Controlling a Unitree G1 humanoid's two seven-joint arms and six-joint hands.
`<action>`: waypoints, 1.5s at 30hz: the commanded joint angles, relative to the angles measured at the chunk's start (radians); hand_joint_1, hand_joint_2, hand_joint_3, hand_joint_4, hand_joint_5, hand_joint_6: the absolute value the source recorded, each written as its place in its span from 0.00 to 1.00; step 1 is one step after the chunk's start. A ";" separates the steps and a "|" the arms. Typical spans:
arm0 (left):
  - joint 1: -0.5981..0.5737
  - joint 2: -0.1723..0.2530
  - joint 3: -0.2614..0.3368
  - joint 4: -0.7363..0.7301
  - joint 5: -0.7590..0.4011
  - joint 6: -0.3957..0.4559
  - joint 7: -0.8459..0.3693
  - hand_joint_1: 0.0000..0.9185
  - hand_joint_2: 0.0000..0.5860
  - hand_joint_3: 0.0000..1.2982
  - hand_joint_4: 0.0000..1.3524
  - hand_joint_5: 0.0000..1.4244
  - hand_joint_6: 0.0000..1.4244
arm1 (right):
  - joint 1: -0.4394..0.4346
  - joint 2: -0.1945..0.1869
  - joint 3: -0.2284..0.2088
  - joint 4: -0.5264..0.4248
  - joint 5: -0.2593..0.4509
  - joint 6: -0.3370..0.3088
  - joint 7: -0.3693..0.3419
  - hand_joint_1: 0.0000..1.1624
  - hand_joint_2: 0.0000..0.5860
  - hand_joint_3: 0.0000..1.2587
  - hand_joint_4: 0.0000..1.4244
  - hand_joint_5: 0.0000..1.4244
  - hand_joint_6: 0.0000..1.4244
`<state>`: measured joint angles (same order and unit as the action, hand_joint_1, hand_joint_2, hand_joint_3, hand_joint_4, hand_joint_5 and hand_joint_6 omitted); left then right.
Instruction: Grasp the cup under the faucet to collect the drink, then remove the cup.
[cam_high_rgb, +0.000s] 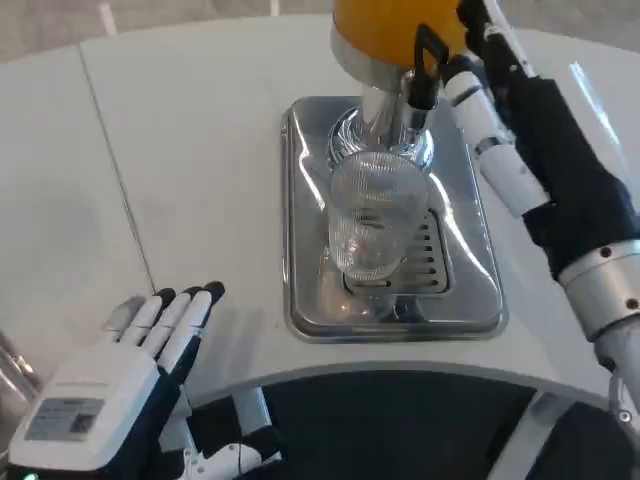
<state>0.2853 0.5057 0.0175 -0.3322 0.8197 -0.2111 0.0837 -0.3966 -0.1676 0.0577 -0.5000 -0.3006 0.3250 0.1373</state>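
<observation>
From the head view, looking down over the robot's chest, a clear ribbed cup (372, 222) stands upright on the slotted grate of a shiny steel drip tray (305, 220), which sits on the white table (190, 150). The cup is right under the dispenser's faucet, whose black tap lever (428, 62) sticks out from the front of the orange drink tank (385, 22) at the top of the picture; a chrome pedestal (380, 125) holds the tank up just behind the cup. I cannot make out any liquid in the cup; it looks clear all the way through. The right hand (500, 100) is raised on the right side, its fingers (470, 85) stretched up toward the tap lever and reaching beside it, close enough that they seem to touch it, though I cannot tell for certain whether they press or grip it. The right forearm slants down to the lower right edge. The left hand (150, 350) lies low at the bottom left, well apart from the tray and the cup, palm side down over the table with its fingers straight, side by side and holding nothing. The table's curved front edge runs below the tray.
</observation>
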 joint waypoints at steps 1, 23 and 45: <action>0.014 -0.002 0.001 0.003 -0.009 0.001 -0.002 0.00 0.22 0.00 0.00 0.00 0.00 | -0.025 0.002 0.018 0.024 0.006 -0.016 -0.002 0.00 1.00 0.00 0.00 0.00 0.00; 0.001 0.003 0.007 0.017 -0.020 0.001 0.001 0.00 0.22 0.00 0.00 0.00 0.00 | -0.059 -0.012 0.099 0.025 -0.019 0.026 0.031 0.00 0.99 0.00 0.00 0.00 0.00; -0.029 0.001 -0.003 0.041 -0.014 -0.005 0.013 0.00 0.22 0.00 0.00 0.00 0.00 | -0.240 -0.157 0.235 -0.027 -0.277 0.195 0.291 0.00 0.99 0.00 0.00 0.00 0.00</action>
<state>0.2596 0.5064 0.0215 -0.3021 0.7958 -0.2118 0.0840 -0.6236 -0.3268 0.2603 -0.5077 -0.5671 0.5085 0.3903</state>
